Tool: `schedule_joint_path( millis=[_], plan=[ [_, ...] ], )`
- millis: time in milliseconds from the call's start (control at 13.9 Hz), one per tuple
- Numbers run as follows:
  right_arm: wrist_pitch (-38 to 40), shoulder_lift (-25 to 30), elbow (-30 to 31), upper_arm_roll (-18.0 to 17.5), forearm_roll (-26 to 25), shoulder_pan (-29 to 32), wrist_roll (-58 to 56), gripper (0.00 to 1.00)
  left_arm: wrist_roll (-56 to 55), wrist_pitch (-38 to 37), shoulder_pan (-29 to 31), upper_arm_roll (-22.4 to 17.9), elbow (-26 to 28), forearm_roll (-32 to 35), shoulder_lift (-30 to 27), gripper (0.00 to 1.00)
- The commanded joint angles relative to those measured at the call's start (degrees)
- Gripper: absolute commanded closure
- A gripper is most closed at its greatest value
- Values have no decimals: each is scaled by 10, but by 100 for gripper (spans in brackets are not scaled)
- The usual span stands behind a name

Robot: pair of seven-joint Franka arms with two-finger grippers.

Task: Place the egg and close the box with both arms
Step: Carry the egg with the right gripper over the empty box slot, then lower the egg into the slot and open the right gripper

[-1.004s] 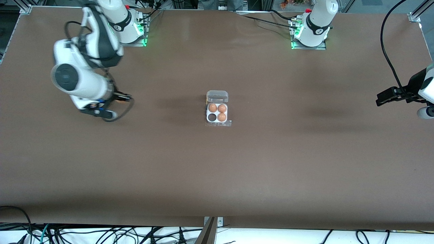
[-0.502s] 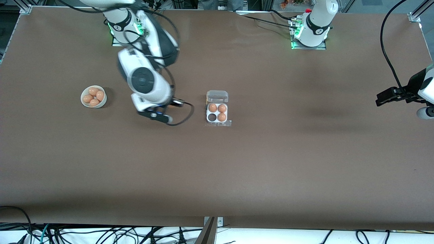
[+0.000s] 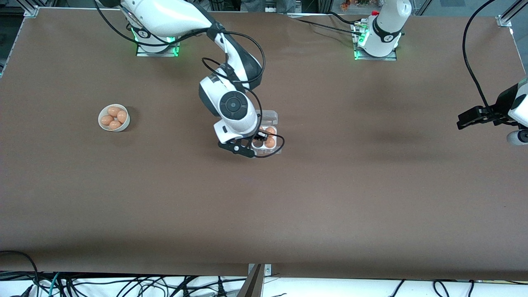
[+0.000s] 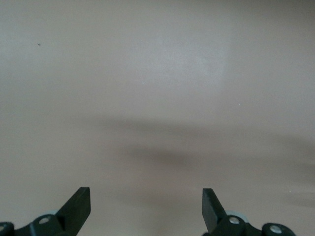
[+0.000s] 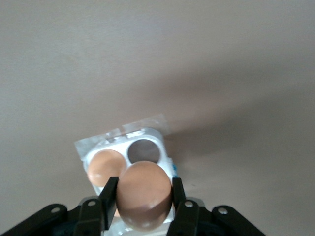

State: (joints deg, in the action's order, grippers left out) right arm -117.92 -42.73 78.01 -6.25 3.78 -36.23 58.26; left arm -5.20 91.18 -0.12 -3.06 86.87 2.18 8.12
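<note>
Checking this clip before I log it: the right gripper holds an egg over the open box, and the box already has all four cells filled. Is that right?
Not quite. The right gripper does hold an egg over the open box, but one cell is still empty; the right wrist view shows it. The left gripper waits open over bare table.

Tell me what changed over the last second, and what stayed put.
The right arm swung from over the bowl at its end of the table to the middle; the right pincer, shut on an egg, now hangs over the box by its empty cell. The bowl of eggs, hidden before, now shows. The box with its lid open and the waiting, open left pincer stayed.
</note>
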Motion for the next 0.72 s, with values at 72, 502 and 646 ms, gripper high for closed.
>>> schedule_joint_path(
  millis=[72, 502, 646],
  plan=[
    [-9, -27, -24, 4, 3, -9, 3, 76, 10, -6, -1, 1, -11, 9, 3, 0],
    [-17, -46, -23, 4, 3, -17, -16, 75, 9, -6, -1, 1, -12, 9, 3, 0],
    [-17, -46, -22, 4, 5, -19, -16, 75, 10, -6, -1, 1, -12, 10, 3, 0]
  ],
)
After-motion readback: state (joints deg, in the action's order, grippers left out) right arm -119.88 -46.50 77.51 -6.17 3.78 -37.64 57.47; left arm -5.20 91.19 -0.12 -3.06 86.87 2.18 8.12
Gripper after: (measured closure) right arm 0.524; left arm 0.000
